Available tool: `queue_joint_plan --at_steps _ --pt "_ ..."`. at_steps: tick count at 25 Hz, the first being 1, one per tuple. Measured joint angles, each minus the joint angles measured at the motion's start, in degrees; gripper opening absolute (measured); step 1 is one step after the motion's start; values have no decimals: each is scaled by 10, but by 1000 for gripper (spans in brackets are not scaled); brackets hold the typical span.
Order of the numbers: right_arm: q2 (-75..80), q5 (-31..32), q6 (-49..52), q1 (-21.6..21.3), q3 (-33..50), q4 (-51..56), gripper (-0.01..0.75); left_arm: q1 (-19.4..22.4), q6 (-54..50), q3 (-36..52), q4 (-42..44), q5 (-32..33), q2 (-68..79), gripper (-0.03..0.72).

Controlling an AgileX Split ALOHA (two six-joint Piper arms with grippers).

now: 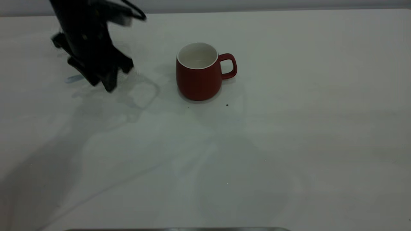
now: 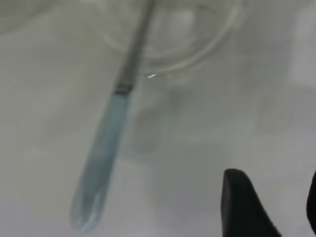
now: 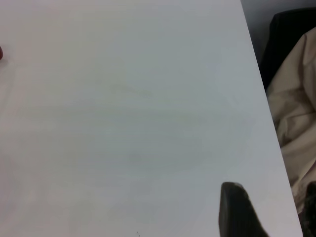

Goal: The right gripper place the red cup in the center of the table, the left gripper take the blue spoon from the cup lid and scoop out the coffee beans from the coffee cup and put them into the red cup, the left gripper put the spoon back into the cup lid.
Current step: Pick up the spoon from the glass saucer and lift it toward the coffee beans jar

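Note:
The red cup (image 1: pixel 199 72) stands upright near the middle of the table (image 1: pixel 289 128), handle to the right, white inside bare. My left gripper (image 1: pixel 102 84) hangs low at the far left, just above the cup lid (image 1: pixel 130 73). The blue spoon (image 1: pixel 74 78) shows its pale handle beside the arm. In the left wrist view the blue spoon (image 2: pixel 101 163) lies with its metal neck across the cup lid (image 2: pixel 197 54), and the left gripper (image 2: pixel 276 207) is open and apart from the handle. The right gripper (image 3: pixel 274 212) is open over bare table. The coffee cup and coffee beans are hidden.
A small dark speck (image 1: pixel 227 104) lies on the table in front of the red cup. The right wrist view shows the table's edge (image 3: pixel 269 108) with beige cloth (image 3: pixel 296 108) beyond it, and a sliver of the red cup (image 3: pixel 1 53).

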Motion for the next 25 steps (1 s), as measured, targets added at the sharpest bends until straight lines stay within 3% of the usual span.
queue_joint_plan --at_steps 12,18,25 --pt "0 0 0 0 0 0 354 67 -49 0 47 -45 6 379" --pt "0 0 0 0 0 0 354 74 -49 0 55 -57 6 379" --pt "0 0 0 0 0 0 354 74 -38 0 63 80 -51 379"
